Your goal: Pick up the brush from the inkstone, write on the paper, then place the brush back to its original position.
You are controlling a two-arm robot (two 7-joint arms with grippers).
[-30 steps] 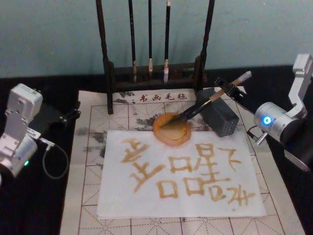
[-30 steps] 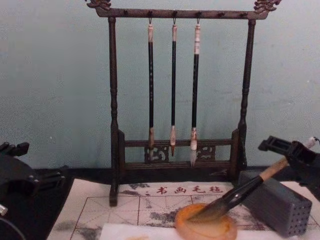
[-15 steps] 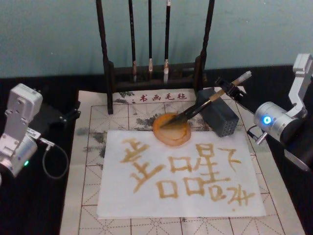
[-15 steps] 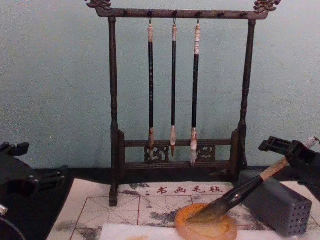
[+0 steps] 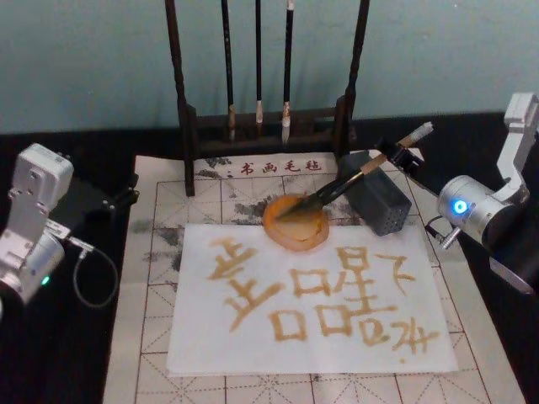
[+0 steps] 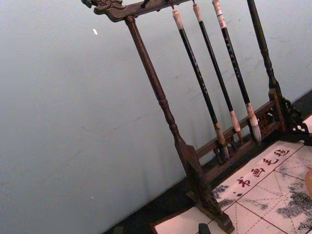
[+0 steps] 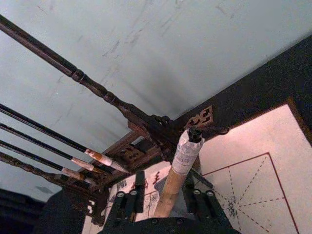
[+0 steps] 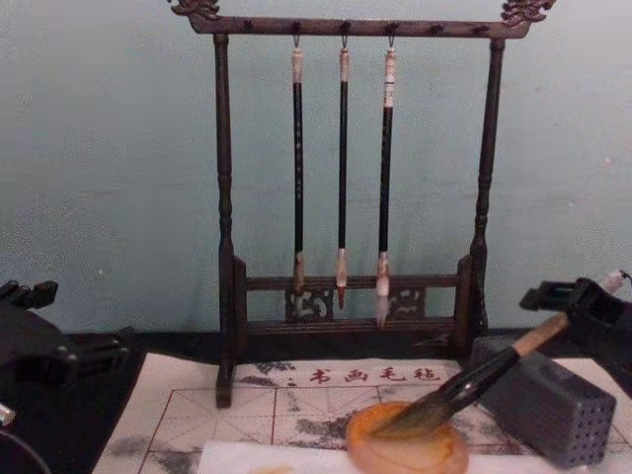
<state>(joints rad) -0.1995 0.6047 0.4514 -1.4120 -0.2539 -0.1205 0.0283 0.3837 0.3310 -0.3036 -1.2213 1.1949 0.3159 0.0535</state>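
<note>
The brush (image 5: pixel 345 181) lies slanted, its dark bristles in the round orange inkstone (image 5: pixel 295 225) and its tan handle propped on the grey block (image 5: pixel 381 202). In the chest view the brush (image 8: pixel 472 383) slopes up to the right from the inkstone (image 8: pixel 405 449). My right gripper (image 5: pixel 401 155) is closing around the handle's whitish end; in the right wrist view its fingers (image 7: pixel 129 200) stand clear of the handle (image 7: pixel 181 156) on both sides. The white paper (image 5: pixel 312 295) in front of the inkstone carries several ochre characters. My left gripper (image 5: pixel 114 198) is parked open at the far left.
A dark wooden rack (image 5: pixel 268 126) with three thin hanging brushes (image 8: pixel 342 178) stands behind the inkstone. A gridded felt mat (image 5: pixel 152 353) lies under the paper. Black table surface flanks the mat on both sides.
The brush tip has stayed in place in the inkstone. My right gripper has partly closed around the handle. The left arm has not moved.
</note>
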